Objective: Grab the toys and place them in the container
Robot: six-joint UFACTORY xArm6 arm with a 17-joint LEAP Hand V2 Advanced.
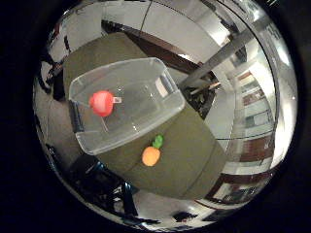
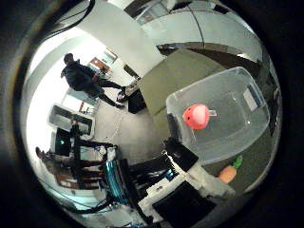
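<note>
A clear plastic container [image 1: 141, 104] stands on an olive-green table [image 1: 194, 150]. Inside it lies a round red toy [image 1: 101, 103] with a small pale tag at its side. An orange carrot toy [image 1: 151, 155] with a green top lies on the table just outside the container's long wall. White and black parts of my hand [image 2: 185, 185] show at the edge of the thumb side view. The palm is high above the table, well clear of both toys and the container, which look small. Nothing is seen held.
The table's edges drop to a pale floor on all sides. A dark chair or frame [image 1: 102, 184] stands beside the table's edge near the container. A grey pole [image 1: 228, 51] slants past the far side. A rack with equipment [image 2: 80, 152] stands on the floor.
</note>
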